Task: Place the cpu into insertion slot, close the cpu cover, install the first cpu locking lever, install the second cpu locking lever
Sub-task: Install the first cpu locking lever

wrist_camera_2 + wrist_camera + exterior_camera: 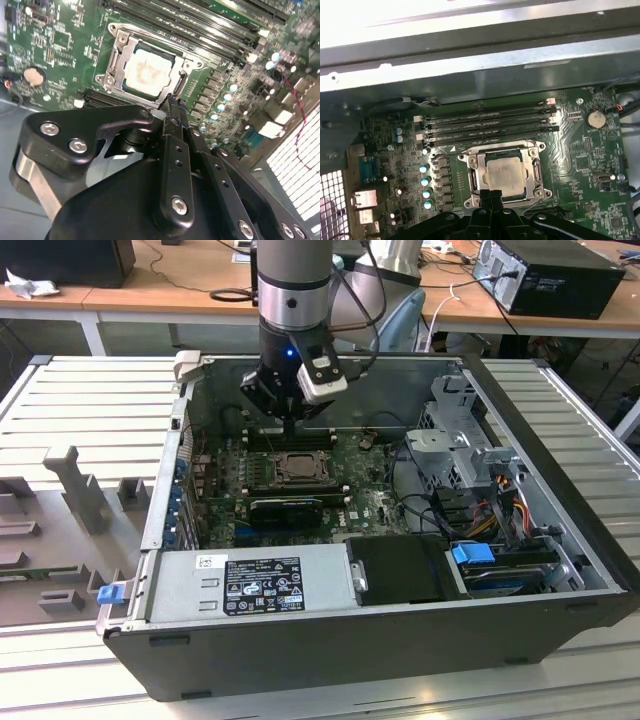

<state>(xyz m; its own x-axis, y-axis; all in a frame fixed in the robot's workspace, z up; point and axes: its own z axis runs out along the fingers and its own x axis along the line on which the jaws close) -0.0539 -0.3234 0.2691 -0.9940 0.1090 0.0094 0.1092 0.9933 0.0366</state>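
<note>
The cpu (506, 172) lies flat in the insertion slot (465, 158) on the green motherboard, its pale metal top showing through the window of the cpu cover (476, 176), which lies down over it. In the second wrist view the cpu (147, 70) sits just beyond my gripper (172, 99), whose black fingers (172, 120) are pressed together with nothing between them. The gripper (492, 194) hangs at the socket's edge, slightly above it. In the exterior view the gripper (291, 430) points down over the far side of the cpu (298, 466). How the locking levers stand I cannot tell.
Several black memory slots (490, 122) run beside the socket. The open case also holds a black card (285, 508), a power supply (250, 580), a metal drive cage (465, 445) and loose cables (500, 500). A grey fixture (80, 485) stands at the exterior view's left.
</note>
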